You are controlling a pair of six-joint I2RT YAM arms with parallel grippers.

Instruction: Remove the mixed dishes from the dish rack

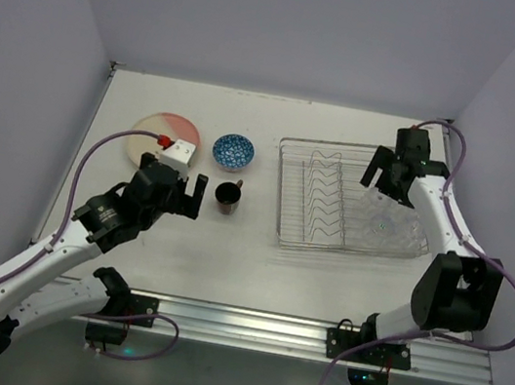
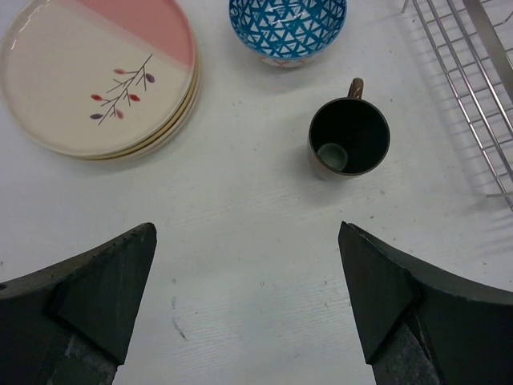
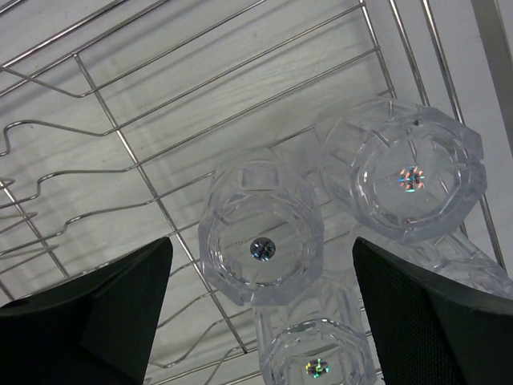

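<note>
- At the right end of the dish rack, clear tumblers sit under the right gripper, which is wide and empty.
- On the table lie the plates, bowl and mug; the left gripper is wide and empty.

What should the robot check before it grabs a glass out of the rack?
1. Right tool open wide: ok.
2. One glass lined up in the middle of that tool: ok.
3. Room around that glass: not ok. Another glass and a third glass crowd right beside it.
4. Left tool open and away from the rack: ok.
5. Bare table to set the glass on, near the mug: ok.
6. Glass right way up or upside down: cannot tell, it is see-through.
</note>
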